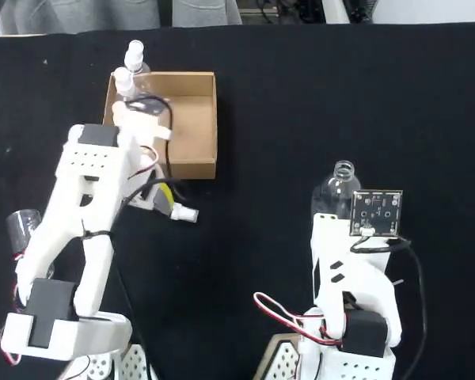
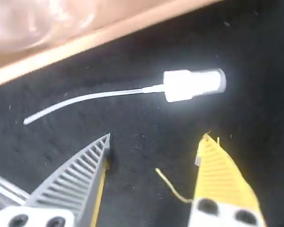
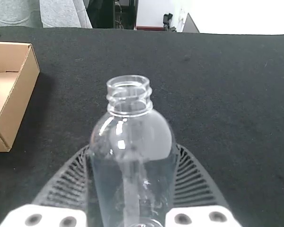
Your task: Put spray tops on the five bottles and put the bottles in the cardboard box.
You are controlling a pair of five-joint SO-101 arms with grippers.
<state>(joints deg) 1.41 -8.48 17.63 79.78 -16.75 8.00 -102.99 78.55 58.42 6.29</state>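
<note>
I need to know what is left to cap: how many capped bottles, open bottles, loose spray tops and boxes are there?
Bottles with spray tops on: 3, the farther capped bottle, the middle capped bottle and the nearer capped bottle
Open bottles: 2, the held bottle and the left-edge bottle
Loose spray top: 1
Cardboard box: 1
Total: 7

A spray top (image 2: pixel 191 85) lies between spread end effector (image 2: pixel 156 138) and, seemingly, cardboard box (image 2: pixel 109 30).
</note>
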